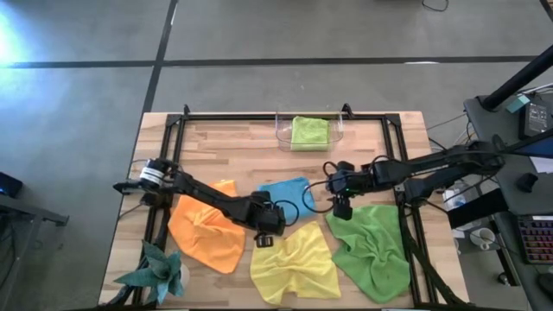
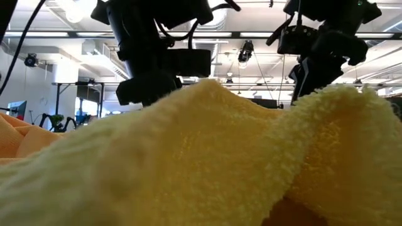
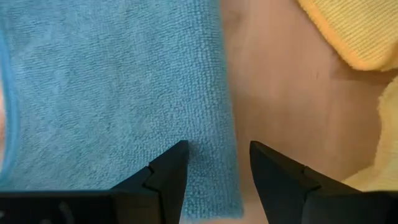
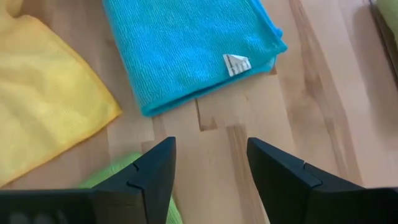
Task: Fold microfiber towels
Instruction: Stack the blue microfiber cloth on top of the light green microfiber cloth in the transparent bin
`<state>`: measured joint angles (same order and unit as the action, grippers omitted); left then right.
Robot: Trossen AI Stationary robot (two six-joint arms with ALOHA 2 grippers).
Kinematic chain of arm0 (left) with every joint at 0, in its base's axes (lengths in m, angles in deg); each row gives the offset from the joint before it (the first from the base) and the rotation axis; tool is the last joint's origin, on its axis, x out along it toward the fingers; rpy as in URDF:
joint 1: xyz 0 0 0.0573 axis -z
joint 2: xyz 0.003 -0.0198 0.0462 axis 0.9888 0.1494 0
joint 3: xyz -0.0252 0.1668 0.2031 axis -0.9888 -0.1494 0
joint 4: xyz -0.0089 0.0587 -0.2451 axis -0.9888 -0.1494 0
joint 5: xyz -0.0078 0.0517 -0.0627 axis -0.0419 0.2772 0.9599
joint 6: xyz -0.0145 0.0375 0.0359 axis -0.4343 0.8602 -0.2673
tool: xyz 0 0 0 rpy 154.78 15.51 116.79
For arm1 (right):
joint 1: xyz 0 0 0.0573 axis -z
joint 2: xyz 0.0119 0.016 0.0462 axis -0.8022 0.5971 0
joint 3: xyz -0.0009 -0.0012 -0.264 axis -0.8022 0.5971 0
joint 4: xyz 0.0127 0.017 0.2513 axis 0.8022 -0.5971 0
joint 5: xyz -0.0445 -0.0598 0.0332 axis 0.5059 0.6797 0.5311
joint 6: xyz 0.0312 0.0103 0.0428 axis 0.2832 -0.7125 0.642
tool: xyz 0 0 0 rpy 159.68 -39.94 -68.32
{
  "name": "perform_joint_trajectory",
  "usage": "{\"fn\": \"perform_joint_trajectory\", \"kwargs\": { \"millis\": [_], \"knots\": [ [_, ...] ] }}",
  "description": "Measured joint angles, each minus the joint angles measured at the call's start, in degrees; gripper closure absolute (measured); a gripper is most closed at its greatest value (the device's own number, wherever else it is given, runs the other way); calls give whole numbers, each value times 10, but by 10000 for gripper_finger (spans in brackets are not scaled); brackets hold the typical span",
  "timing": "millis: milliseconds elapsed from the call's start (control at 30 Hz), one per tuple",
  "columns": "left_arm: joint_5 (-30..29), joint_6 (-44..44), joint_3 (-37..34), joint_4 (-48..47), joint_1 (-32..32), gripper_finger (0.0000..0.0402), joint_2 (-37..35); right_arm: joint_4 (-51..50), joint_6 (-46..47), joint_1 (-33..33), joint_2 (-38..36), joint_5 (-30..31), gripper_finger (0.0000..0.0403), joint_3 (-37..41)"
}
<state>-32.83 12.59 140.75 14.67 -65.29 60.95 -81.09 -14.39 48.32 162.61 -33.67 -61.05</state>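
The folded blue towel [image 1: 285, 194] lies flat on the wooden table near its middle, a white tag [image 4: 236, 63] on top. My left gripper [image 3: 217, 152] hangs open just above it, one finger over the cloth and one over bare wood, the towel's edge [image 3: 231, 124] running between them. My right gripper [image 4: 208, 149] stands open over bare wood [image 4: 217, 124], short of the blue towel [image 4: 186, 43]. Around it lie an orange towel [image 1: 207, 229], a crumpled yellow towel [image 1: 294, 263] and a darker green towel [image 1: 371, 242]. A folded lime green towel [image 1: 309, 131] sits in a clear bin.
The clear bin [image 1: 281, 130] stands at the table's far edge. A teal spiky ornament [image 1: 160, 272] sits at the near left corner. A black frame [image 1: 259, 116] runs around the table. In the low view the yellow towel [image 2: 201, 157] fills the foreground.
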Motion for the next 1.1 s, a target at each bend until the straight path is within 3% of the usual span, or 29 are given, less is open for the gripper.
{"fn": "perform_joint_trajectory", "kwargs": {
  "millis": [367,567,767,1100],
  "knots": [
    [-15,-16,-3,4,-2,252,25,38,-10,0,0,-2,209,-1],
    [-38,-13,-10,4,-7,311,25,88,-56,-1,14,-69,209,-1],
    [-37,-15,-11,4,-17,392,23,141,-101,-3,67,-77,209,-1],
    [-11,-30,-10,7,-28,399,2,188,-102,-5,170,-95,209,-2]
  ]
}}
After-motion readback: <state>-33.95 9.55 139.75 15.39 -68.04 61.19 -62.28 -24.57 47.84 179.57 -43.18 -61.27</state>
